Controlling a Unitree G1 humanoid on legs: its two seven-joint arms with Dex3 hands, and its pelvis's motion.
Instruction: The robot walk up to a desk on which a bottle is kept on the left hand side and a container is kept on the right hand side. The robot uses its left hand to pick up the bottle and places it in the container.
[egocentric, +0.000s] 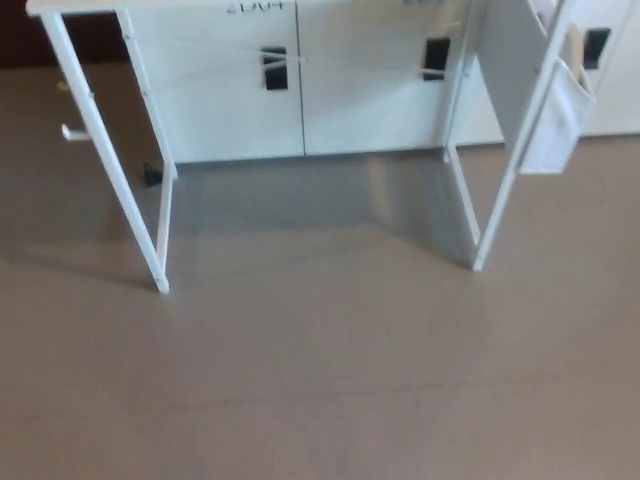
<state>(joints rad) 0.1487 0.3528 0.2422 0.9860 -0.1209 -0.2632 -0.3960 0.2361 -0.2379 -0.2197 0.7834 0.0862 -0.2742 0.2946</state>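
Approach is the step in hand: the worktop's white legs (130, 190), white cabinets and brown floor (320, 380) show (neither hand, bottle nor container visible), so walking closer comes next.

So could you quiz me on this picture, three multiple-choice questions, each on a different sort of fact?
1. Where does the white desk frame stand?
A. before the white cabinets
B. alone mid-room
C. on a rug

2. How many black handles show on the cabinet doors between the desk's legs?
A. none
B. two
C. five

3. What do the robot's hands hold?
A. a bottle
B. a container
C. cannot say, neither hand shows

Answers: 1 A, the cabinets rise right behind its legs. 2 B, one per door. 3 C, only brown floor fills the foreground.
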